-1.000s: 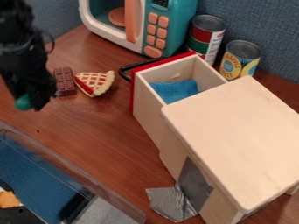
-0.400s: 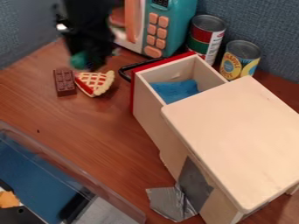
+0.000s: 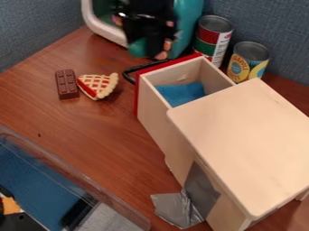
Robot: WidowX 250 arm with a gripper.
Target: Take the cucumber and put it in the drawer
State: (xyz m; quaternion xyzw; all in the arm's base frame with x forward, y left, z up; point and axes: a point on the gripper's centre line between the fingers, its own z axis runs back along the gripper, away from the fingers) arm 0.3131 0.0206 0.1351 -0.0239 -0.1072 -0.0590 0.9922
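The green cucumber (image 3: 138,47) is riding in the tool (image 3: 149,48), which is evidently pinching it, since the two have been travelling together. Both are now hanging in the air just beyond the black handle (image 3: 128,75) of the drawer (image 3: 154,109), up and to the left of its open top in the camera view. A moment ago they were passing near the pie slice (image 3: 98,85), and before that they were hanging farther out, past the chocolate bar (image 3: 67,84); both foods are lying on the tabletop (image 3: 96,131) in front of the drawer, the pie slice being the nearer.

That sweep is bringing the carry close to its end, I judge, with the lowering and release still remaining. The drawer is standing open, with blue cloth (image 3: 183,93) lying inside. The next move is calling for a short shift over the opening; going down too soon could be knocking the cucumber against the drawer's red front (image 3: 138,97) or catching the handle.
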